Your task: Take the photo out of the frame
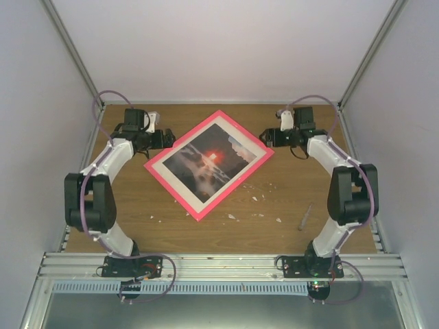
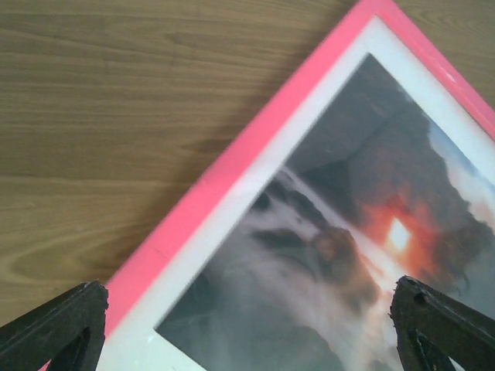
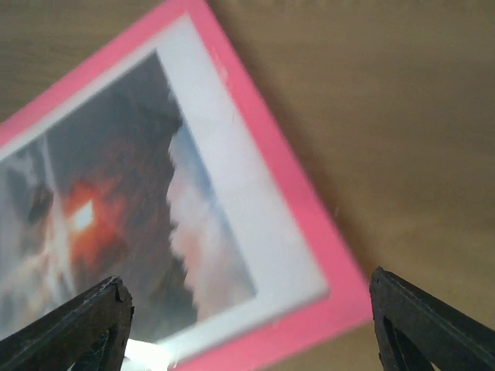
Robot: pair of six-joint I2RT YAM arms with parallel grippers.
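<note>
The pink-red frame (image 1: 175,190) lies face up on the wooden table, turned like a diamond. The photo (image 1: 209,159) sits inside it behind a white mat, its red sun at the centre. My left gripper (image 1: 167,139) is open at the frame's left corner. In the left wrist view the gripper (image 2: 251,309) spans the pink edge (image 2: 232,166) and the photo (image 2: 348,232) without touching them. My right gripper (image 1: 266,137) is open at the right corner. The right wrist view shows its jaws wide apart over the frame's corner (image 3: 286,193) and the photo (image 3: 116,193).
White crumbs (image 1: 255,199) are scattered on the table in front of the frame. A thin grey stick (image 1: 304,217) lies near the right arm. Enclosure walls stand close on both sides and an aluminium rail (image 1: 219,264) runs along the near edge.
</note>
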